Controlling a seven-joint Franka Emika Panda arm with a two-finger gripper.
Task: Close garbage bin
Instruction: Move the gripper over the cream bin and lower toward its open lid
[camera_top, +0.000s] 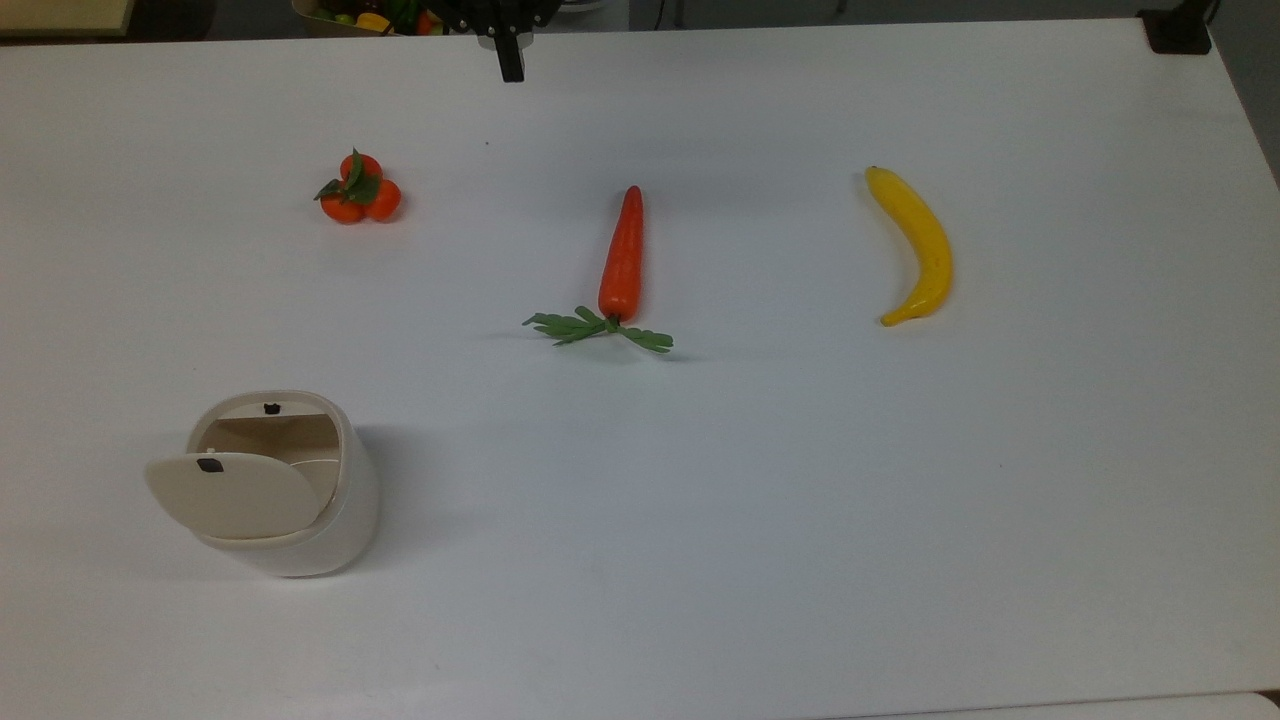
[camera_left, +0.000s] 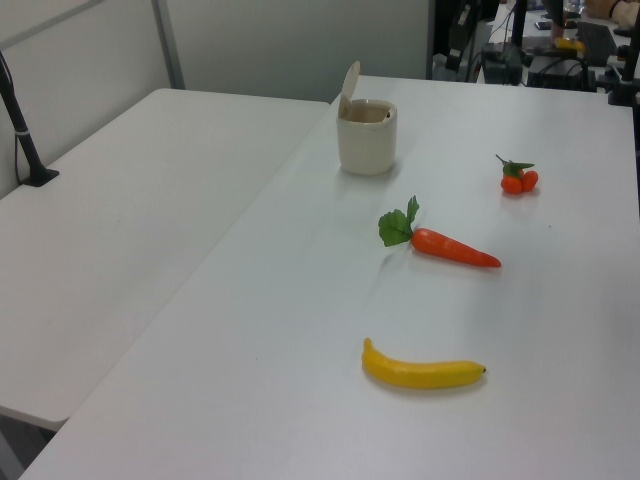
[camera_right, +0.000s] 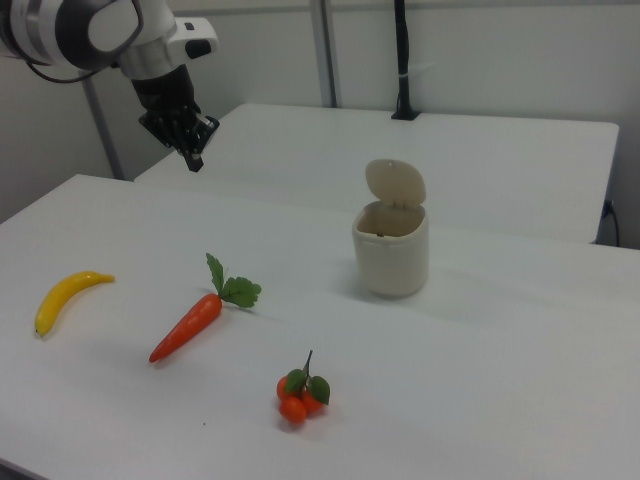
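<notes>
Top view, left to right: the cream-white plastic garbage bin (camera_top: 285, 490) stands near the white bench's (camera_top: 800, 500) front-left corner, its beige lid (camera_top: 235, 493) raised; orange tangerine cluster (camera_top: 359, 190), orange carrot (camera_top: 621, 255) and yellow banana (camera_top: 917, 245) lie well apart behind it. The black robot hand (camera_top: 511, 68) is cut off at the top edge, fingers pressed together, holding nothing. Right view shows it hanging high above the bench (camera_right: 190, 155), far from the bin (camera_right: 391, 250), open surface between them.

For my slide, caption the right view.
Tool raised above table; garbage bin lid open.
</notes>
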